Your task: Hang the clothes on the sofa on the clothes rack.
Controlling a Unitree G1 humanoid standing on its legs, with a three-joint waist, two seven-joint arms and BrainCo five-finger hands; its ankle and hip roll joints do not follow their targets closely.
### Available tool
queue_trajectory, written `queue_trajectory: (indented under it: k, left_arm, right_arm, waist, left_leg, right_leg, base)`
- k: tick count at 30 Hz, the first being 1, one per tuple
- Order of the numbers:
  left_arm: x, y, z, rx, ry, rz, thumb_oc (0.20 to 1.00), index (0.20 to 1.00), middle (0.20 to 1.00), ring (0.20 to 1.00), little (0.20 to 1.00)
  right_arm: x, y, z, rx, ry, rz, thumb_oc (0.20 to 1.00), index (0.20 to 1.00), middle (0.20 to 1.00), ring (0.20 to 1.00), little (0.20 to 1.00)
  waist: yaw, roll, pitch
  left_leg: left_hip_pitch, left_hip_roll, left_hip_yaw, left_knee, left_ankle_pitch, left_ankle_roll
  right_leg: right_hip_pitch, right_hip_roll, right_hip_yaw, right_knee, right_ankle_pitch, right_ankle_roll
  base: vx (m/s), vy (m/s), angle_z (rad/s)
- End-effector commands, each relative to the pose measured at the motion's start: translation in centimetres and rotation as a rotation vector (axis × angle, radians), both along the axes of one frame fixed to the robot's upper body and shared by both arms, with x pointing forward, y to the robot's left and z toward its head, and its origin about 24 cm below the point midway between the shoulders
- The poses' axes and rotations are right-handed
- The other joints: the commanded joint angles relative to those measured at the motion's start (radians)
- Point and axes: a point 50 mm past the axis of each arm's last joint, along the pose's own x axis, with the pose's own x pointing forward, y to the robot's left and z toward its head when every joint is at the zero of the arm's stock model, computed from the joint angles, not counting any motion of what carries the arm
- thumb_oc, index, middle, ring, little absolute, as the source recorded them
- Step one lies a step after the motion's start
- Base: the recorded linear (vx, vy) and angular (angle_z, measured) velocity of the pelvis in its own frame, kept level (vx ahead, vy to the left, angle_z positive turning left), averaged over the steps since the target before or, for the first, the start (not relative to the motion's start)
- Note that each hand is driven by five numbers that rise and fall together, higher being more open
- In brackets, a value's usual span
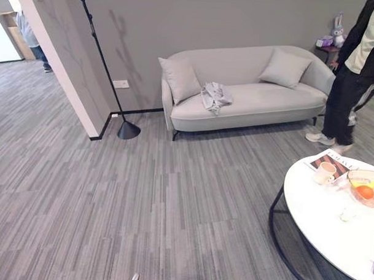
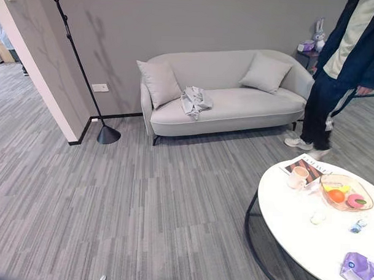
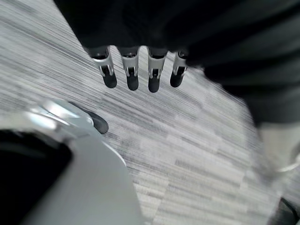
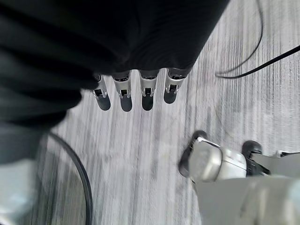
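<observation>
A crumpled light grey garment (image 1: pixel 215 95) lies on the seat of the pale grey sofa (image 1: pixel 268 103), just right of its left cushion. The black clothes rack (image 1: pixel 105 63) stands left of the sofa against the wall, its round base (image 1: pixel 128 130) on the carpet and its pegs bare. My left hand (image 3: pixel 132 75) hangs over the carpet with straight fingers and holds nothing. My right hand (image 4: pixel 146 93) hangs the same way, open and empty. Both hands are well short of the sofa.
A round white table (image 1: pixel 319 212) on a black frame stands at the front right, carrying a cup (image 1: pixel 325 172), a magazine and a fruit bowl (image 1: pixel 365 186). A person (image 1: pixel 355 66) stands by the sofa's right end. A wall corner (image 1: pixel 66 74) juts out left of the rack.
</observation>
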Motion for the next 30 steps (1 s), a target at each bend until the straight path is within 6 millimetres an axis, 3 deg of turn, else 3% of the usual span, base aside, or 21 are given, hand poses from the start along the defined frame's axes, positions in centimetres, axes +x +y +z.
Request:
queue_trajectory:
  k: [1,6,9,12,25,30]
  left_arm:
    - [0.5,-2.4,-0.3,-0.058,-0.002,0.047,1.000,1.000,1.000,1.000,1.000]
    - [0.3,-2.4,-0.3,-0.056,0.008,0.002,1.000,1.000,1.000,1.000,1.000]
    - [1.1,-2.9,-0.3,-0.061,-0.010,-0.150,1.000,1.000,1.000,1.000,1.000]
    - [1.7,-2.9,-0.3,-0.057,-0.033,-0.163,1.000,1.000,1.000,1.000,1.000]
    - [3.3,-2.3,-0.1,-0.025,-0.074,-0.175,1.000,1.000,1.000,1.000,1.000]
    - [3.3,-2.0,-0.1,-0.015,-0.060,-0.209,1.000,1.000,1.000,1.000,1.000]
  right_arm:
    - [1.1,0.4,0.0,0.001,0.005,-0.046,1.000,1.000,1.000,1.000,1.000]
    - [0.7,0.3,0.0,0.007,0.011,-0.014,1.000,1.000,1.000,1.000,1.000]
    - [1.9,0.6,-0.2,0.039,-0.024,0.189,1.000,1.000,1.000,1.000,1.000]
    - [2.3,0.6,-0.2,0.033,-0.040,0.237,1.000,1.000,1.000,1.000,1.000]
    - [3.4,0.5,-0.2,0.034,-0.077,0.253,1.000,1.000,1.000,1.000,1.000]
    - [2.8,0.7,-0.2,0.057,-0.062,0.241,1.000,1.000,1.000,1.000,1.000]
  waist:
    - [0.000,-0.019,0.025]
    - [-0.008,-0.019,0.023]
    - [-0.022,-0.019,0.022]
    - [-0.023,-0.019,0.022]
    - [-0.029,-0.012,0.014]
    - [-0.033,-0.008,0.012]
  left_leg:
    - [0.052,0.042,-0.023,-0.092,0.023,-0.063]
    - [0.055,0.040,-0.017,-0.101,0.019,-0.060]
    - [0.048,0.034,-0.001,-0.101,0.011,-0.054]
    - [0.051,0.031,0.000,-0.101,0.008,-0.050]
    - [0.062,0.006,-0.018,-0.101,-0.006,-0.033]
    - [0.067,-0.008,-0.023,-0.101,-0.013,-0.025]
  right_leg:
    - [0.189,-0.012,-0.038,-0.369,0.194,0.102]
    - [0.182,-0.012,-0.025,-0.369,0.201,0.105]
    - [0.166,-0.015,-0.002,-0.369,0.215,0.112]
    - [0.166,-0.018,0.004,-0.369,0.216,0.114]
    - [0.192,-0.046,-0.017,-0.369,0.216,0.122]
    - [0.202,-0.059,-0.021,-0.368,0.221,0.126]
  base:
    - [0.00,0.033,-0.03]
    - [-0.01,0.029,-0.02]
    - [-0.02,0.070,-0.13]
    - [-0.01,0.054,-0.13]
    - [0.01,0.059,0.03]
    - [0.02,0.058,0.05]
